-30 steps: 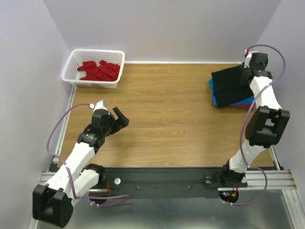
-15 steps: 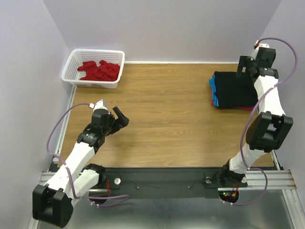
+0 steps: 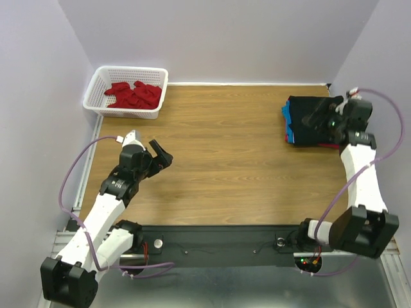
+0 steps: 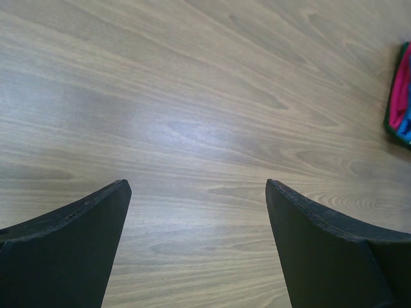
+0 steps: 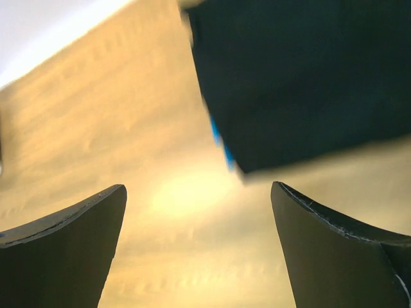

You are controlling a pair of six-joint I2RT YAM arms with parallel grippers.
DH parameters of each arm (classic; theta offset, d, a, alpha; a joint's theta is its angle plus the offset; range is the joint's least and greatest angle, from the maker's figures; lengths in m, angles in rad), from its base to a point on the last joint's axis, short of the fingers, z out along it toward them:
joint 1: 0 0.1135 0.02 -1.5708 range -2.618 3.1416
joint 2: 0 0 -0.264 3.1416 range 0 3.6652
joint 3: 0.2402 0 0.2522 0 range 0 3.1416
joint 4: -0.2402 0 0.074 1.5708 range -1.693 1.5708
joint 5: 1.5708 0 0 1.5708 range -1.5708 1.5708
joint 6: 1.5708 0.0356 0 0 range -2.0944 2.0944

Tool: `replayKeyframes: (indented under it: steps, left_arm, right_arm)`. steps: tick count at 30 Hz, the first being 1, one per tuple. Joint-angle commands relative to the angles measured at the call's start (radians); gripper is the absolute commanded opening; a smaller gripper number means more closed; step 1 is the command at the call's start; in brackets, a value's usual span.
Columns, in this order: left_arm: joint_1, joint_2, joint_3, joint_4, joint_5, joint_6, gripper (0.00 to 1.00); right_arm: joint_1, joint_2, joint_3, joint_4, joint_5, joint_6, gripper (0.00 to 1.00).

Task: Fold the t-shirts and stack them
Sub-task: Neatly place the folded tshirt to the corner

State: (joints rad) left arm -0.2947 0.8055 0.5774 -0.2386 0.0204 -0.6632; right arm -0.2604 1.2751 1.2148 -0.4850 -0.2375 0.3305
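The white basket (image 3: 125, 113) holds the crumpled red t-shirts (image 3: 133, 94). Just right of the basket and nearer the arm bases, the left tool (image 4: 196, 185) hangs fully open and empty above the bare counter (image 3: 225, 160). Well to the right of the basket, the black t-shirt (image 3: 307, 119) lies folded on top of the turquoise-blue t-shirt (image 3: 287, 131). The right tool (image 5: 198, 187) hovers there, spread wide and gripping nothing. The danger, as I judge it, is a low finger snagging the top fold on withdrawal and dragging the stack askew. At the basket, the tangled red shirts could come up several at once.
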Motion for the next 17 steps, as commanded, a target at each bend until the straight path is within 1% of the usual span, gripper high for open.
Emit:
replayKeyframes:
  steps: [1,2,5,7,9,13,17]
  left_arm:
    - [0.0,-0.043,0.038,-0.007,-0.051,-0.015,0.98]
    - [0.0,-0.055,0.029,-0.008,-0.056,-0.021,0.99]
    - [0.0,-0.072,0.015,-0.007,-0.065,-0.033,0.99]
    - [0.0,-0.075,0.009,-0.005,-0.069,-0.042,0.98]
    - [0.0,-0.08,-0.007,-0.004,-0.073,-0.049,0.98]
    - [0.0,-0.08,-0.022,0.007,-0.068,-0.073,0.99]
    - [0.0,-0.086,-0.034,0.013,-0.066,-0.081,0.98]
  right_arm:
    - [-0.003,-0.137,-0.173,0.006,-0.077,0.108,1.0]
    - [-0.003,-0.182,-0.245,0.006,-0.094,0.107,1.0]
    - [-0.003,-0.271,-0.349,0.005,-0.083,0.11,1.0]
    - [-0.003,-0.319,-0.389,0.006,-0.059,0.139,1.0]
    - [-0.003,-0.389,-0.415,0.006,-0.017,0.159,1.0]
    - [-0.003,-0.492,-0.428,0.02,0.036,0.131,1.0]
    - [-0.003,-0.546,-0.431,0.023,0.07,0.128,1.0]
